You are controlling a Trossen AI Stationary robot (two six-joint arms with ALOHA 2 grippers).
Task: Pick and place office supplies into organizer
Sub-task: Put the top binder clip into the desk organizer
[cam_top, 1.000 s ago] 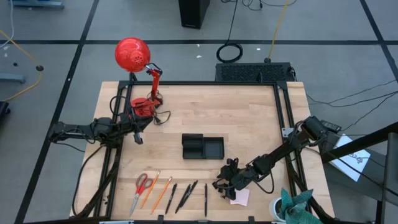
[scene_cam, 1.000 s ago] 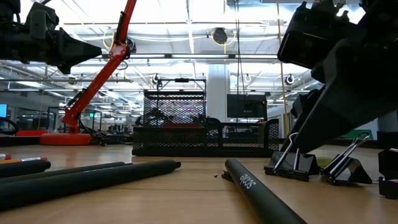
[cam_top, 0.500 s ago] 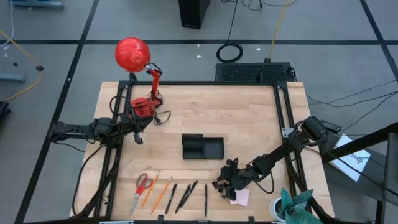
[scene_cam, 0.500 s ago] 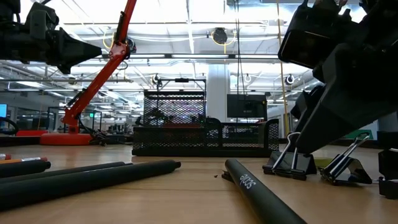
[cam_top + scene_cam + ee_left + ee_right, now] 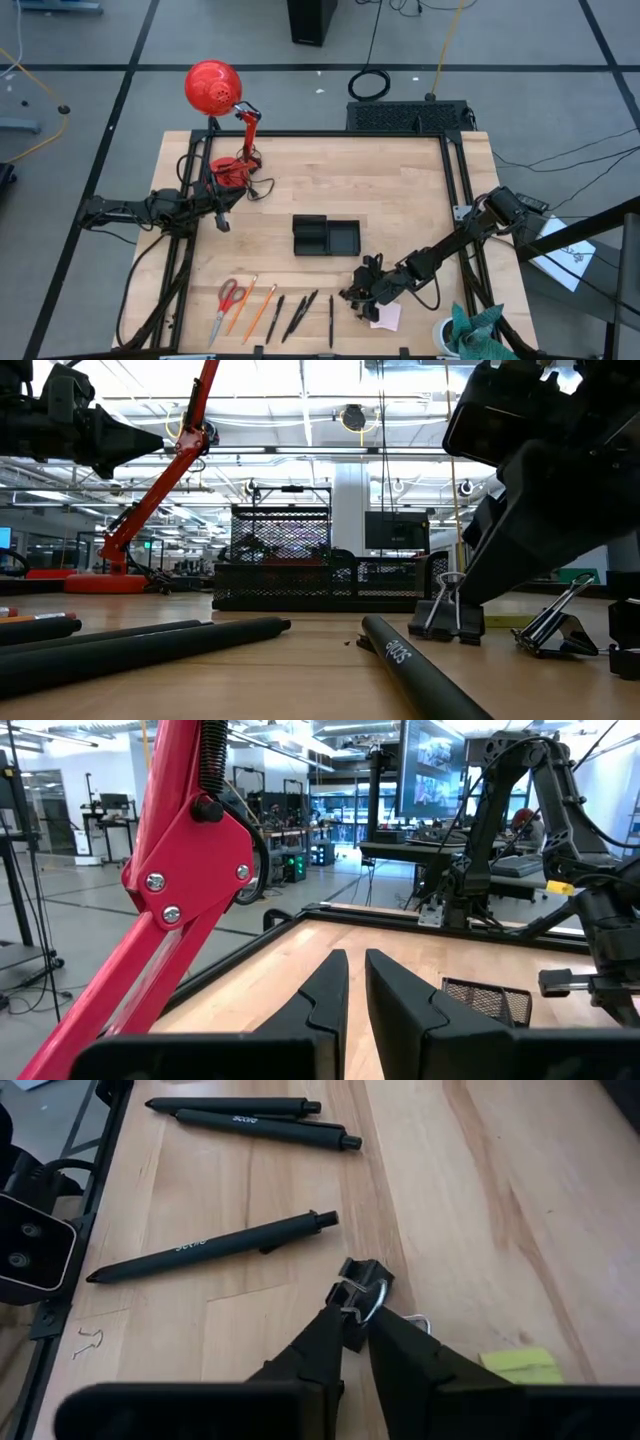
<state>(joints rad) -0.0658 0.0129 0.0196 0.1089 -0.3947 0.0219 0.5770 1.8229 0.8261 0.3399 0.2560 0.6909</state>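
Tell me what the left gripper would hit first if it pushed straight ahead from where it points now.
Probably nothing close by: the left gripper points about level, higher than the organizer, though depth is hard to judge. The red lamp arm stands off to one side.

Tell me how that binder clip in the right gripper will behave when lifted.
The binder clip looks small, so probably light. The right gripper pinches its thin wire handles, so it may swivel or dangle. Being rigid metal, it likely won't bend, though it might slip.

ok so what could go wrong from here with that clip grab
The right gripper pinches the binder clip only by its thin wire handles, so it may swing or slip out on lifting. A second clip and a pen lie close by and could get knocked. The left gripper waits beside the red lamp.
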